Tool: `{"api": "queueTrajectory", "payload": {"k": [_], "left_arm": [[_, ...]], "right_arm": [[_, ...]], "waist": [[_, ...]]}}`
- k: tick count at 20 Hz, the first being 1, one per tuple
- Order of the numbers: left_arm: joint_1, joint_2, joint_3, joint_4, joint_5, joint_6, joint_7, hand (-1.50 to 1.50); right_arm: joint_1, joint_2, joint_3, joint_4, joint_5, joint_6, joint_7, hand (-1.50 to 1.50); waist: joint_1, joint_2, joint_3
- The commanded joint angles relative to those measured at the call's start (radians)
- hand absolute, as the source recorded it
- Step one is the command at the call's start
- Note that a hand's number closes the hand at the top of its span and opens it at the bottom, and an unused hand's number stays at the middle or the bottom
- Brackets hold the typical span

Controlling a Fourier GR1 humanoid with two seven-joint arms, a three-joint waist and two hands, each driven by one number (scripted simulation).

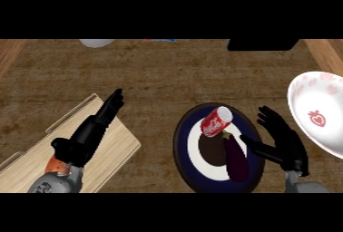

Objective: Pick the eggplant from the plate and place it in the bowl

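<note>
While the eggplant lies on its plate, both hands stand with straight fingers, holding nothing.

Eggplant: a dark purple, long body lying on the right half of the plate, its length running roughly from the upper part of the plate toward the lower edge; just below the can.

Plate: dark blue rim, white ring, dark centre; it sits on the worktop, right of the middle, between the two hands.

Can: red with white lettering, standing on the upper part of the plate, tilted, its pale end pointing up and right.

Bowl: white with a red strawberry pattern, at the right edge, partly cut off by the frame; standing apart from the plate; nothing seen inside it.

Right hand: released, fingers straight and pointing up the view, thumb stretched left toward the eggplant's upper end; whether the thumb touches it cannot be told. It stands between plate and bowl.

Left hand: released, fingers straight and pointing up and right, over the tray at the left, well apart from the plate.

Tray: light wooden, with a raised rim, set slantwise at the lower left.

Worktop: brown, wood-grained surface carrying plate, bowl and tray.
</note>
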State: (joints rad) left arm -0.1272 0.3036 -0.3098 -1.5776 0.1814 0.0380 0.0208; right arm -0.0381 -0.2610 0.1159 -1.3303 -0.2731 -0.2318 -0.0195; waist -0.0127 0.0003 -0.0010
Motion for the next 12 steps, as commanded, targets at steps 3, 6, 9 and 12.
{"api": "queueTrajectory", "payload": {"k": [3, 6, 9, 12], "left_arm": [[-0.025, -0.035, -0.038, -0.033, -0.016, 0.0, 0.047, 0.0], [-0.029, -0.033, -0.029, -0.003, -0.017, -0.017, -0.001, 0.0], [-0.027, -0.031, -0.034, 0.005, -0.017, -0.024, 0.014, 0.0], [-0.036, -0.02, -0.001, 0.014, -0.008, -0.026, 0.015, 0.0]], "right_arm": [[-0.088, -0.221, 0.04, 0.073, 0.082, 0.167, 0.142, -1.5], [-0.149, -0.324, 0.128, 0.027, 0.11, 0.287, 0.339, -1.5], [-0.187, -0.376, 0.182, -0.005, 0.016, 0.52, 0.445, -1.5], [-0.227, -0.433, 0.169, -0.048, -0.11, 0.683, 0.576, -1.5]], "waist": [[0.025, 0.001, 0.001], [0.036, 0.003, -0.002], [0.039, 0.002, -0.002], [0.023, -0.001, -0.002]]}}
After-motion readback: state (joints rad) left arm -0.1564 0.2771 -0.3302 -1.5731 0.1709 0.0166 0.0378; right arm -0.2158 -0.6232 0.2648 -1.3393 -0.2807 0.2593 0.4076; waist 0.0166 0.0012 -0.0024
